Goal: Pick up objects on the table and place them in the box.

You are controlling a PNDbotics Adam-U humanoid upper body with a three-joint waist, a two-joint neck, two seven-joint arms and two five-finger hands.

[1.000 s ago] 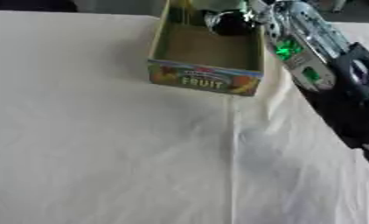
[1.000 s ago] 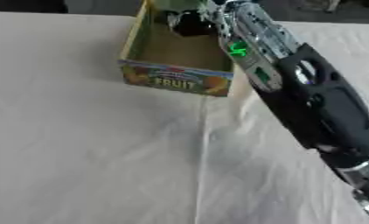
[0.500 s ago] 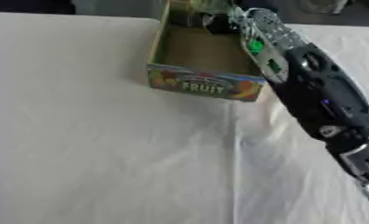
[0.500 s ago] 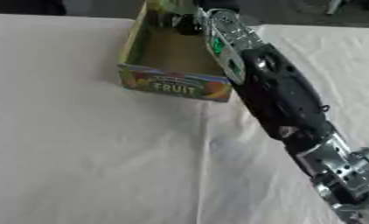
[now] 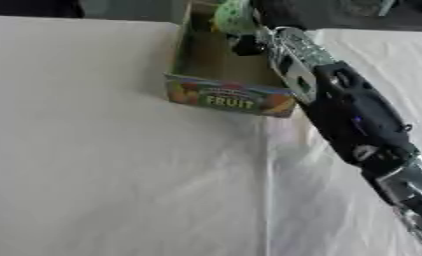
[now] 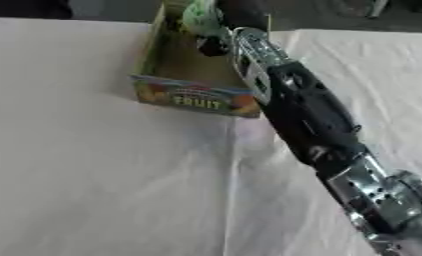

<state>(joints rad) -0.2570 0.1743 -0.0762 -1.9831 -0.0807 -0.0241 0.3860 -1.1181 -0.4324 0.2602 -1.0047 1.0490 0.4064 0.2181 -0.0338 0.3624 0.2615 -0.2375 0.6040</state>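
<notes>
A cardboard box point(image 5: 228, 98) with a colourful "FRUIT" label on its near wall stands at the top middle of the white table. My right arm runs from the lower right up along the box's right wall. My right hand point(image 5: 247, 44) is over the far end of the box, curled around a light green object point(image 6: 200, 16) that sits above the box's inside. The hand and the object are blurred and their outlines are hard to make out. The box floor nearer to me shows bare brown. My left hand shows in neither view.
A white cloth point(image 5: 101, 170) covers the table, with a straight fold line point(image 5: 267, 200) running from the box toward me. Beyond the table's far edge the background point(image 6: 354, 10) is dark.
My right arm has stretched further toward the far end of the box, carrying the green object with it. The whole picture has hardly shifted, so the camera has stayed nearly still.
</notes>
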